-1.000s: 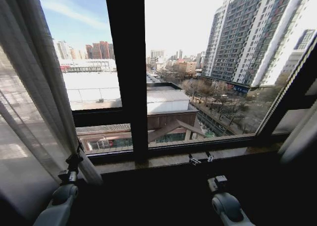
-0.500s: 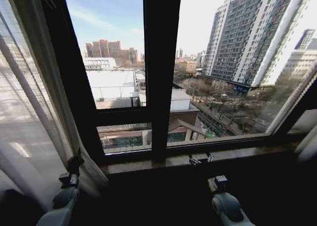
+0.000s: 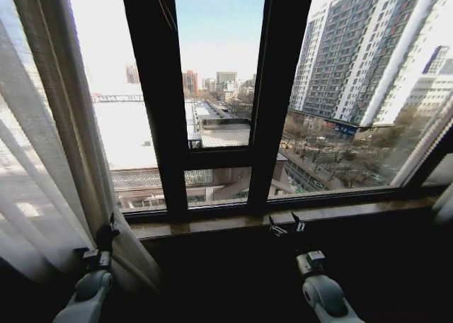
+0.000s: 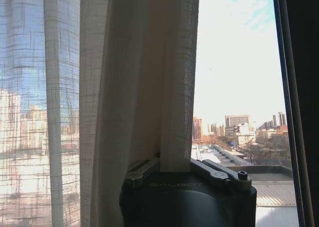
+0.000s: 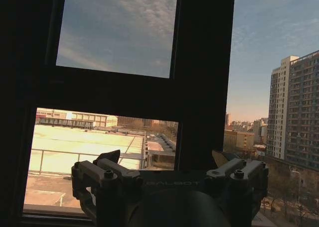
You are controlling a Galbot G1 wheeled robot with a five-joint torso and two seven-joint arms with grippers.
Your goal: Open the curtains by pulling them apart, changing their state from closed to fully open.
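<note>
The curtains [image 3: 49, 160] are sheer cream-white with vertical pleats and a fine woven grid. The window frame [image 3: 272, 89] is black, the sill [image 3: 354, 211] mottled brown. Both arms end in grey.

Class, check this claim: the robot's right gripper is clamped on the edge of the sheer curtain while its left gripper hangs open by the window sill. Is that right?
No, the sides are swapped. The left gripper is clamped on the curtain, as the left wrist view shows. The right gripper hangs open by the window sill.
</note>
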